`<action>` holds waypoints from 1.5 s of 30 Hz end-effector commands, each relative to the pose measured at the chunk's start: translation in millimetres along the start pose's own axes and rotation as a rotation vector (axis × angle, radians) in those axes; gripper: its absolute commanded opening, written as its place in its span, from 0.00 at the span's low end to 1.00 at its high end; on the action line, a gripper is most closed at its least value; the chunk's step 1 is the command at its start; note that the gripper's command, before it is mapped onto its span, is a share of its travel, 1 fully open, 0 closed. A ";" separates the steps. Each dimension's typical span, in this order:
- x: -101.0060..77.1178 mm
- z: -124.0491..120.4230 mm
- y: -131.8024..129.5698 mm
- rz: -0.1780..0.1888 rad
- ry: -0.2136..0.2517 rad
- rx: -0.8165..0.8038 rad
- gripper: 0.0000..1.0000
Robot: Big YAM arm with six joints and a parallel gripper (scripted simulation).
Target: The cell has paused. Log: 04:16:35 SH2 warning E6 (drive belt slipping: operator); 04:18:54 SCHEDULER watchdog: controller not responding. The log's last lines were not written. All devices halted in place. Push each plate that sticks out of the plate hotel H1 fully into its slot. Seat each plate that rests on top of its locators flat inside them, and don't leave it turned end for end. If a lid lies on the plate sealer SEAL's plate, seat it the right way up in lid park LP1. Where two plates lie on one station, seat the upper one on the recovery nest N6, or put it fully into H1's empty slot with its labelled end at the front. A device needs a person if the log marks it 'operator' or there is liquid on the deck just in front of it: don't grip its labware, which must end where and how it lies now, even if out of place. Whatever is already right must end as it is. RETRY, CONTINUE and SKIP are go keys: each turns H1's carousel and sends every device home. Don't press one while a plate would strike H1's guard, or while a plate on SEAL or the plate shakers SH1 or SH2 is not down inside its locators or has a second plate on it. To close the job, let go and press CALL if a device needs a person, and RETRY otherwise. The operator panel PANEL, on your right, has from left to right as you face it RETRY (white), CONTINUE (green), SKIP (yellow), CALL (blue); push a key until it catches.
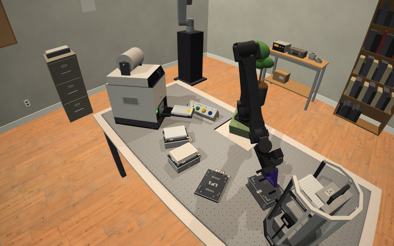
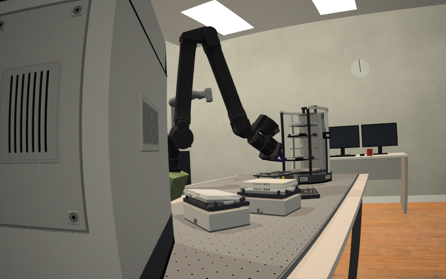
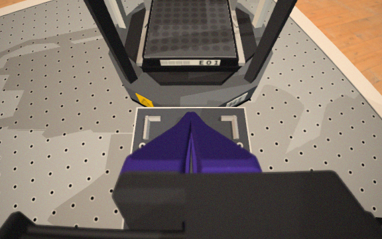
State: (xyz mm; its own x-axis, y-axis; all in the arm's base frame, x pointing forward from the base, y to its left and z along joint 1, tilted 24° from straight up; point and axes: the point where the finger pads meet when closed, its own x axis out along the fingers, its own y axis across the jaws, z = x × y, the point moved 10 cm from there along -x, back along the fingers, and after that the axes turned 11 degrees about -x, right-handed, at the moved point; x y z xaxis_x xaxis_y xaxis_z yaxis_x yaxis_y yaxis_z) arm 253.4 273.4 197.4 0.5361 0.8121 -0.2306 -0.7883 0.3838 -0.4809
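Gripper (image 3: 190, 133) empty; plate E01 (image 3: 190, 30) ahead

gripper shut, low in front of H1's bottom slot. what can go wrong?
1. The shut purple-fingered gripper hangs low over the dark grey recovery nest; driving forward could clip its white corner locators.
2. An off-centre push on the dark well plate labelled E01 might skew it.
3. White plate E07 lies on plate M09; no go key yet.

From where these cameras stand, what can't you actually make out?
- Key labels on the operator panel: too small in the top view; the sealer hides them in the exterior view.
- Recovery nest: the shut gripper covers its middle in the wrist view.
- Plate hotel: upper shelves cut off there.
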 end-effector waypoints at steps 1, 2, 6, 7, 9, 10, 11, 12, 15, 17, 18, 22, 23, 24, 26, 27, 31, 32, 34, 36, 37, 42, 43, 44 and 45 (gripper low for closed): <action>15.0 15.5 -4.6 0.000 -0.026 0.005 0.00; 16.2 15.6 -4.3 0.002 -0.022 0.006 0.00; 20.9 18.0 -4.5 0.004 -0.020 0.006 0.00; 22.0 18.7 -4.6 0.004 -0.020 0.006 0.00; 24.3 20.1 -4.8 0.004 -0.021 0.006 0.00; 24.3 20.1 -4.8 0.004 -0.021 0.006 0.00; 24.3 20.1 -4.8 0.004 -0.021 0.006 0.00; 25.5 20.6 -5.2 0.004 -0.021 0.005 0.00; 29.0 22.9 -5.2 0.004 -0.021 0.006 0.00; 31.3 24.3 -5.4 0.004 -0.021 0.006 0.00; 32.5 25.0 -5.5 0.004 -0.021 0.006 0.00; 37.1 27.7 -6.0 0.004 -0.021 0.006 0.00; 38.3 28.4 -6.1 0.004 -0.021 0.006 0.00; 39.5 29.1 -6.2 0.004 -0.021 0.006 0.00; 41.8 30.5 -6.4 0.004 -0.021 0.006 0.00; 41.8 30.5 -6.4 0.004 -0.021 0.006 0.00; 45.3 32.6 -6.7 0.003 -0.021 0.006 0.00; 46.4 33.3 -6.8 0.004 -0.022 0.006 0.00; 48.2 34.4 -6.9 0.004 -0.022 0.005 0.00; 48.0 33.8 -7.8 0.003 -0.021 0.005 0.00; 40.7 31.5 -10.1 -0.012 -0.028 -0.004 0.00; 40.7 31.5 -10.1 -0.012 -0.028 -0.004 0.00; 47.8 34.5 -9.2 -0.001 -0.022 0.006 0.00; 47.8 34.5 -9.2 -0.001 -0.022 0.006 0.00; 47.8 34.5 -9.2 -0.001 -0.022 0.006 0.00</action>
State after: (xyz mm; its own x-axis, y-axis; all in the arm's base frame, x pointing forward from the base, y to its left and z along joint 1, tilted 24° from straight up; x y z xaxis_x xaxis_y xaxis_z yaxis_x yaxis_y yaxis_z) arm 270.6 311.5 210.3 0.5354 0.8150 -0.2217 -0.7862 0.3850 -0.4834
